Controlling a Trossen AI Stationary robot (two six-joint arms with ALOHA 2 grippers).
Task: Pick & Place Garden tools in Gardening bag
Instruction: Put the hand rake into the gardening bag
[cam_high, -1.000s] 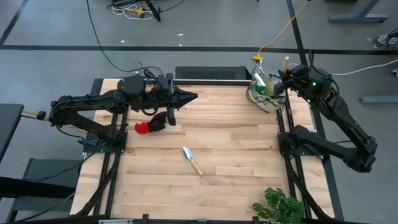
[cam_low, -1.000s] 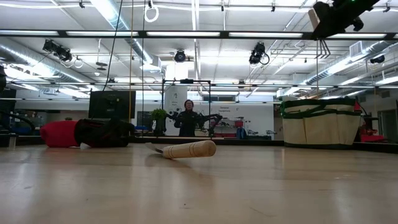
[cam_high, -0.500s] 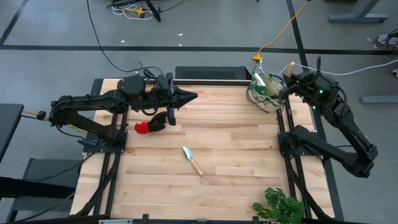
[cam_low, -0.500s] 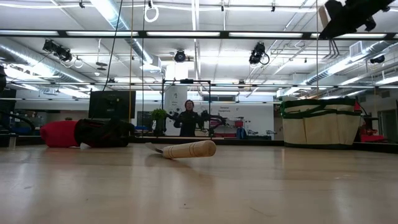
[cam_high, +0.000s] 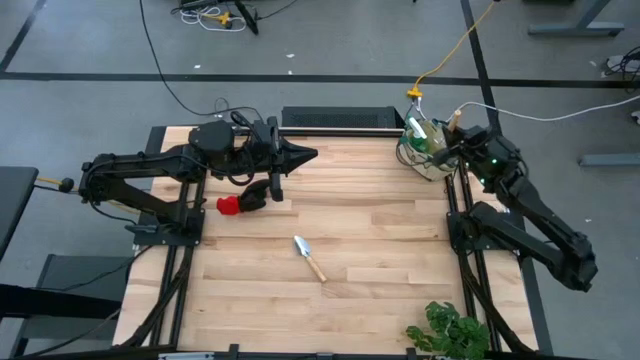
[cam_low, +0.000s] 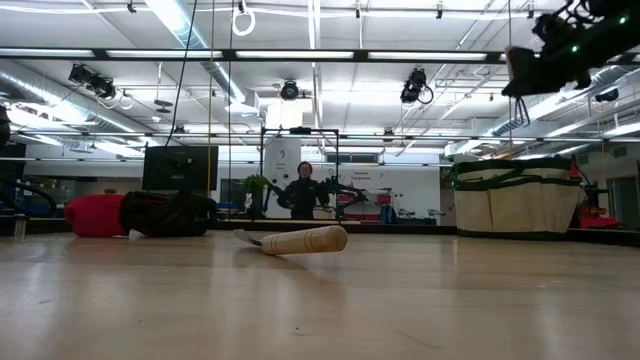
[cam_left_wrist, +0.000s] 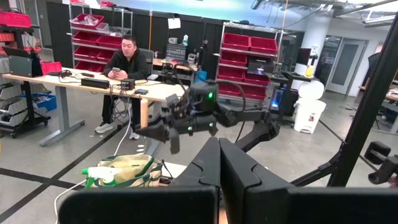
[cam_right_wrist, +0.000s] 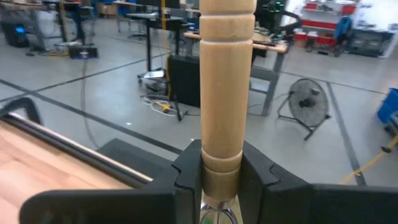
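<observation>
The gardening bag (cam_high: 425, 150) stands at the table's far right corner, with a green spray bottle (cam_left_wrist: 102, 176) sticking out of it. My right gripper (cam_high: 452, 135) hangs just above the bag's right rim, shut on the wooden-handled mini rake (cam_right_wrist: 227, 81). The trowel (cam_high: 309, 257) lies flat mid-table. The red-and-black glove (cam_high: 243, 202) lies flat at the left. My left gripper (cam_high: 310, 154) hovers shut and level above the far left of the table, holding nothing. My right gripper pinches the rake's wooden handle near its lower end (cam_right_wrist: 221, 163), just above the metal shank, between its two fingers (cam_right_wrist: 186, 171). The fingers lie level, across the handle. The handle stands upright, lifted clear above the bag.
A leafy green plant (cam_high: 455, 330) stands at the near right corner. The table's middle holds only the trowel. In the low view the bag (cam_low: 515, 195) stands at the right, the glove (cam_low: 140, 213) at the left. A person (cam_left_wrist: 124, 68) sits at a desk beyond the table.
My right gripper has sunk toward the bag with the rake, which stays upright in the hold. The glove, the trowel and the bag lie as before.
</observation>
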